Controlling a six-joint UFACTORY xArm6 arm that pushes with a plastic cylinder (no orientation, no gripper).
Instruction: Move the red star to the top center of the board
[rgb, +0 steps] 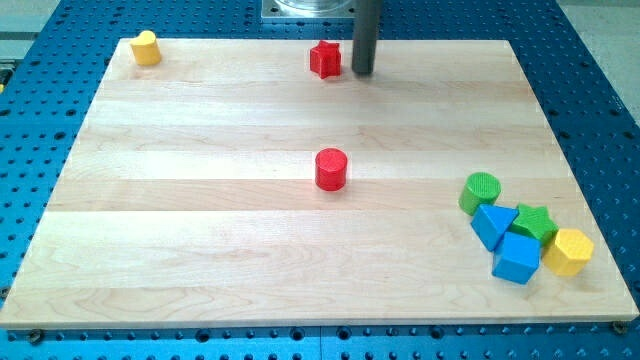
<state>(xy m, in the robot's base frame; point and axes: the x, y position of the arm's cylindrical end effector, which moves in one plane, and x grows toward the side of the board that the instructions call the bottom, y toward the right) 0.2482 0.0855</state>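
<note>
Red star upright at the board's top centre edge.
My tip, a bare rod without claw, stands just right of it.

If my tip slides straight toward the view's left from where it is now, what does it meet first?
Most likely the red star, just left of my tip and apparently apart from it. Depth is uncertain, so it may only clip the star's lower edge.

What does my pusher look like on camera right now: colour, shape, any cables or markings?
A plain, straight, dark grey cylindrical rod, smooth, with no visible markings or cables. My tip ends flat. Above it, at the view's top, part of a silvery metal mount shows.
</note>
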